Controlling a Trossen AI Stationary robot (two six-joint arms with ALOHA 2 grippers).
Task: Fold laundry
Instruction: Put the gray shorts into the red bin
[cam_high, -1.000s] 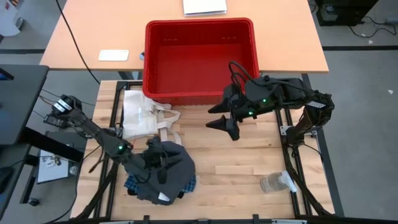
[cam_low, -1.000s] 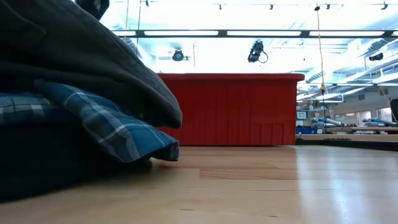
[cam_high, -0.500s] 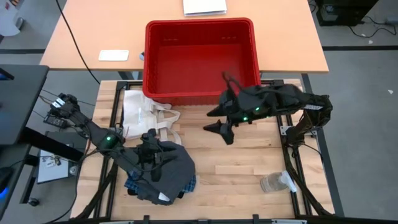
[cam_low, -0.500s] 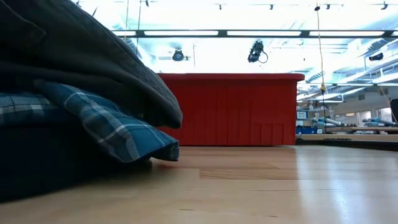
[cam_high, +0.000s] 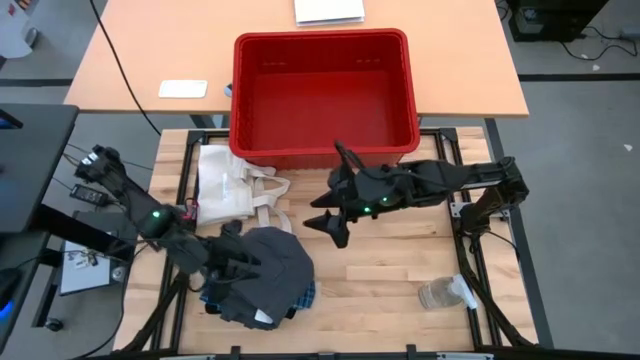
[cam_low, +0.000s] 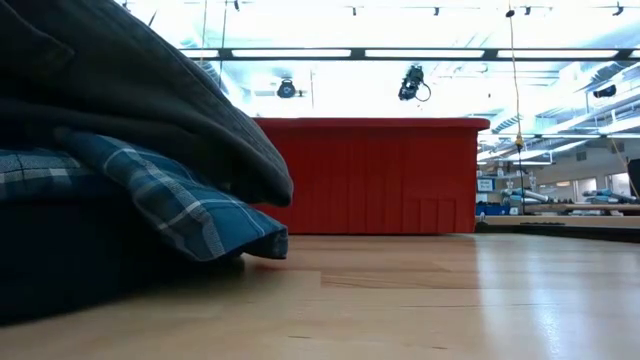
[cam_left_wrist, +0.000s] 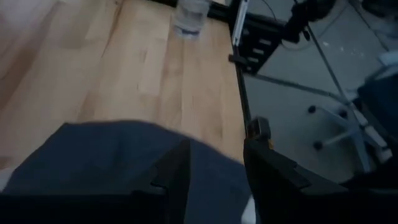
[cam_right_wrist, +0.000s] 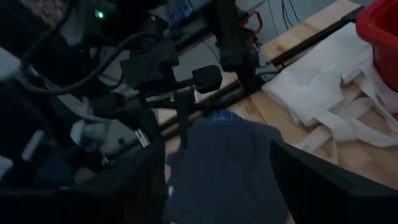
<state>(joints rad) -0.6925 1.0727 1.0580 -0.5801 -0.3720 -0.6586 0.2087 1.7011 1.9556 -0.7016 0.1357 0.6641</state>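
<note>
High view, worktop: light wood slats on a dark frame.
High view, dark grey piece: heaped at the near-left part of the worktop, covering most of the plaid shirt, whose blue-and-white edge shows along the heap's near side.
High view, left hand: at the heap's left edge, over the dark cloth; fingers apart with a narrow gap; whether cloth is pinched cannot be told.
High view, right hand: above bare worktop right of the heap, apart from it; fingers spread wide, nothing between them.
High view, tote bag: cream, straps loose, between the heap and the red bin.
High view, plastic bottle: clear, standing at the near-right part of the worktop.

Low view, laundry: dark grey piece draped over the plaid shirt, filling the left side; red bin behind.

Left wrist view, left hand: two dark fingers narrowly parted over the dark grey piece; plastic bottle far across the worktop.

Right wrist view, right hand: fingers wide, framing the dark grey piece; tote bag beside it; left hand at the heap's far edge.
</note>
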